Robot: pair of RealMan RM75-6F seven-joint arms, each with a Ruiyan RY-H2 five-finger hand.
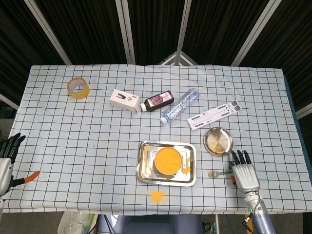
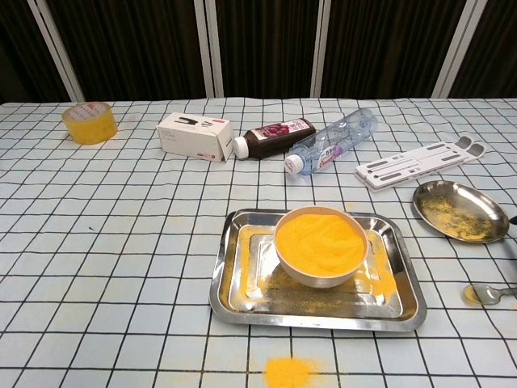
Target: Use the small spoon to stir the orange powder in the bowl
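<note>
Dark curtained background with pale slanted frames, and below it a table (image 1: 58, 122) covered with a white checked cloth. In the lower middle of the head view, a steel tray (image 1: 144, 171) holding the bowl (image 1: 167, 161), filled almost to the rim with orange powder (image 1: 167, 159); some powder scattered on the tray and a small heap of it on the cloth just below. To the lower right, the small spoon (image 1: 220, 173) flat on the cloth, its scoop toward the tray with a little orange in it, the handle pointing right, toward the thumb side of the right hand (image 1: 244, 176). Right hand palm down, three fingers straight and a little apart, the index bent down toward the handle, nothing held; whether the fingertips touch the handle, cannot tell. Left hand (image 1: 6, 158) at the far left edge, fingers spread, also holding nothing. In the chest view only the spoon scoop (image 2: 483, 293) visible at the right edge. Probably light, stiff and smooth metal, thin and lying flat, so hard to lift from the cloth and easy to slip or spin between fingers; best taken by the handle, toward its far end, pinched from the sides, with the scoop left free. Powder loose and heaped high, likely to spill over the rim under fast stirring. Near the spoon, a small round steel dish (image 1: 218, 141) with powder traces.
</note>
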